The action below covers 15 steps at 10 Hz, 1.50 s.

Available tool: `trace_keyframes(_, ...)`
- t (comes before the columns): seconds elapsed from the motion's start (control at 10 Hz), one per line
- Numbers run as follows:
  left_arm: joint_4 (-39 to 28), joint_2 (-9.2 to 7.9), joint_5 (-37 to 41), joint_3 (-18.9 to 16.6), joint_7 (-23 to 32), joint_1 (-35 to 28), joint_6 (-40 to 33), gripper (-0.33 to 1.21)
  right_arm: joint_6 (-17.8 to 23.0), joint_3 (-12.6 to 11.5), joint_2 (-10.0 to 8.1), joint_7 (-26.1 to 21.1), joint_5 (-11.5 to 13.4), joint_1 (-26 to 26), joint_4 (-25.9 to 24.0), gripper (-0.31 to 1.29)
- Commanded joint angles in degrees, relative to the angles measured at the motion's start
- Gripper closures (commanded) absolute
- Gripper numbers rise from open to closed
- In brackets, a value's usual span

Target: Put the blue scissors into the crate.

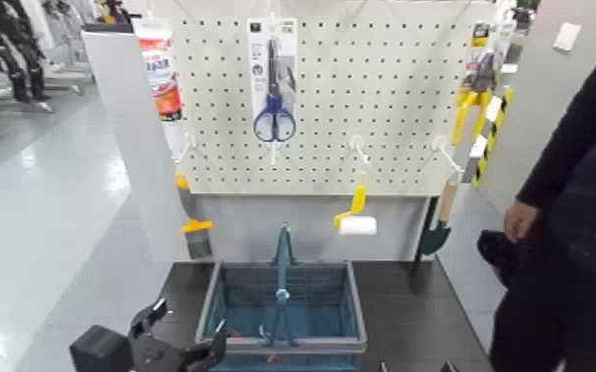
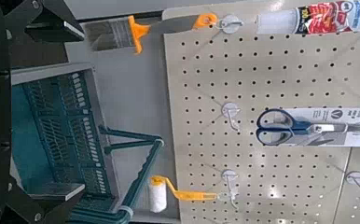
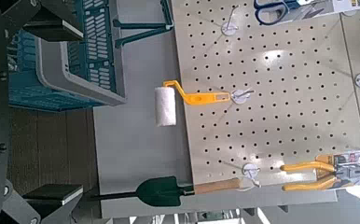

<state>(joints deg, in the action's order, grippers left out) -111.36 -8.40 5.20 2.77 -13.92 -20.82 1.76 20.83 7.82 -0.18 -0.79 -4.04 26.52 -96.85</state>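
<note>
The blue scissors [image 1: 273, 109] hang on their white card high on the pegboard, handles down; they also show in the left wrist view [image 2: 290, 126] and, partly, in the right wrist view [image 3: 273, 10]. The teal crate [image 1: 225, 297] stands on the table under the board with its centre handle upright, and also shows in the left wrist view [image 2: 57, 121] and the right wrist view [image 3: 71, 65]. My left gripper [image 1: 181, 334] is low, beside the crate's near left corner, open and empty. My right gripper [image 3: 71, 110] is open and empty, far from the scissors.
On the pegboard [image 1: 381, 99] hang a yellow-handled paint roller [image 1: 354, 213], a green trowel [image 1: 439, 223], yellow pliers [image 1: 472, 104], a brush [image 1: 195, 235] and a red-labelled tube [image 1: 160, 74]. A person in black [image 1: 579, 198] stands at the right.
</note>
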Motion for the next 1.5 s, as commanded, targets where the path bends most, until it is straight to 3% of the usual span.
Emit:
trace_keyframes(0.1,-0.3,-0.21,2.0,-1.2,-2.7,4.2,3.7,0.18,0.0,0.1,0.0,0.0,0.0,-0.1,-0.1,0.15)
trace_keyframes(0.7,1.7,-0.12,2.9,-4.6,-12.8,17.3,11.7,0.28,0.0,0.6,0.09,0.0,0.0,-0.2,-0.1,0.15)
trace_keyframes(1.5,10.5,-0.21,7.5,-4.0,-22.7,34.7,13.3,0.37,0.5,1.1,-0.09,0.4,-1.3,-1.2,0.6,0.15)
